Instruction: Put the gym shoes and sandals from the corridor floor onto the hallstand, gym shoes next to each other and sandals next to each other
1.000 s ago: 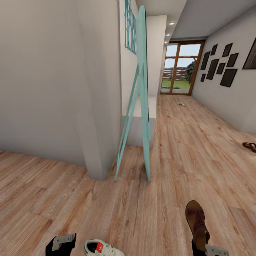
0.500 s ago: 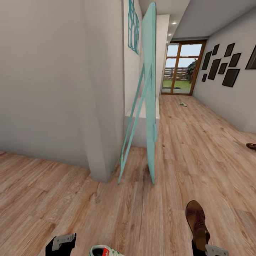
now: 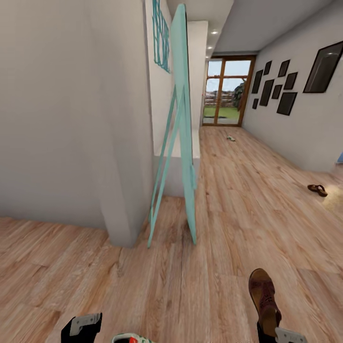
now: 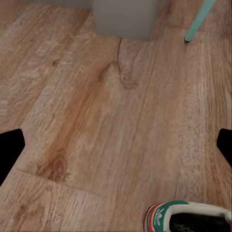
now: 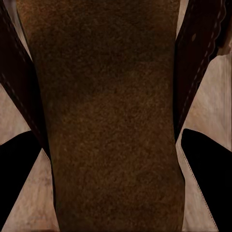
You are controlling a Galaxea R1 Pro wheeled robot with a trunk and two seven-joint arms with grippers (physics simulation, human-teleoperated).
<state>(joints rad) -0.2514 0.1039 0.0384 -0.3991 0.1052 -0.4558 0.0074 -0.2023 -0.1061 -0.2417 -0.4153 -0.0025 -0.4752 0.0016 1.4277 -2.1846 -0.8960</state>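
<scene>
Your right gripper [image 3: 281, 333] is clamped on a brown sandal [image 3: 263, 297] at its heel end, toe pointing away over the corridor floor [image 3: 228, 228]. Its sole looks flat and light, but held by one end it may droop or swing, so carry it gently. The left gripper [image 3: 85, 325] sits low beside a gym shoe [image 3: 129, 338]; its jaws do not grip that shoe. The second sandal [image 3: 317, 189] lies far right near the wall; take it across the footbed edge. A small pale shoe-like thing [image 3: 231, 138] lies far down the corridor.
</scene>
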